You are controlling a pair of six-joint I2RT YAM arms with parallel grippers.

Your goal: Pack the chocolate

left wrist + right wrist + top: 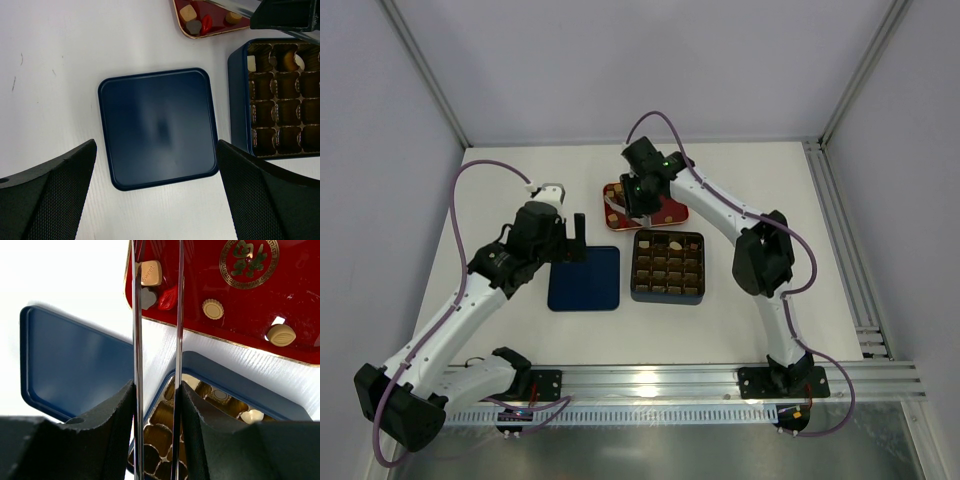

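My right claw (157, 405) is clamped on metal tweezers (178, 315), whose blades reach over the red tray (300, 285) corner beside the chocolate (150, 273). My left claw (156, 170) hangs wide open above the blue lid (157, 125).

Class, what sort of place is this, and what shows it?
Probably a robotics lab test cell: left arm and right arm bolted to a metal rail, white table boxed in by plain panels, chocolate box laid out.
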